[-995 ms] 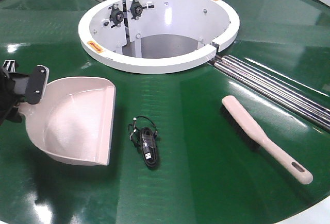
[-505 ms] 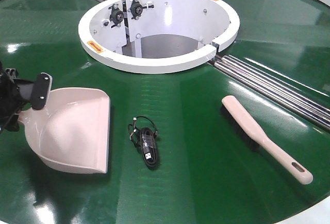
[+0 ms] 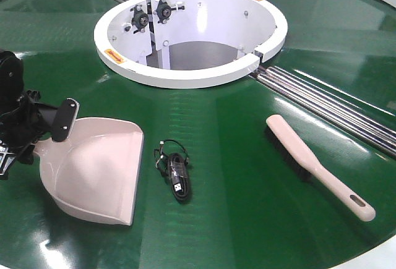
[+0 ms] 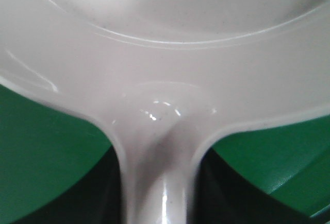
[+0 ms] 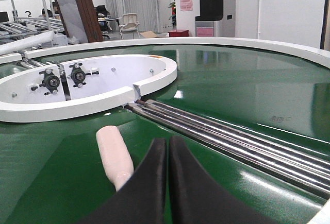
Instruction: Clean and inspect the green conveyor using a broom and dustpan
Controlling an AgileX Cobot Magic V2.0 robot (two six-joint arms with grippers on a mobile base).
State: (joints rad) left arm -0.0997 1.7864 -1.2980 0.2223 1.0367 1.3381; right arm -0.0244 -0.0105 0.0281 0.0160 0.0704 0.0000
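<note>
Over the last second the dustpan (image 3: 99, 170) has slid rightward and a little toward the camera on the green conveyor (image 3: 247, 219) and turned slightly, so its wide lip now stands closer to the coiled black cable (image 3: 175, 173), though still apart from it. The left gripper (image 3: 44, 130) has come further in from the left edge with it. The broom (image 3: 309, 161) and the cable lie exactly where they did before.

The left gripper is at the back of the pan, its jaws clamped on the handle. In the left wrist view the pale handle runs straight down the middle, with dark shapes close on either side (the scoop's rear wall (image 4: 170, 54) fills the top of that view). The pan sits left of the cable, its lip facing right.

The right gripper (image 5: 167, 147) is out of the front view. Its own camera shows the two dark fingers (image 5: 149, 183) pressed together, holding nothing. The rounded end of the broom (image 5: 114, 154) lies on the belt just left of those fingers — whether it touches them cannot be told. In the front view the broom rests flat on the right side of the belt, below the steel rollers (image 3: 328, 108), with its slotted handle end nearest the outer rim.
</note>
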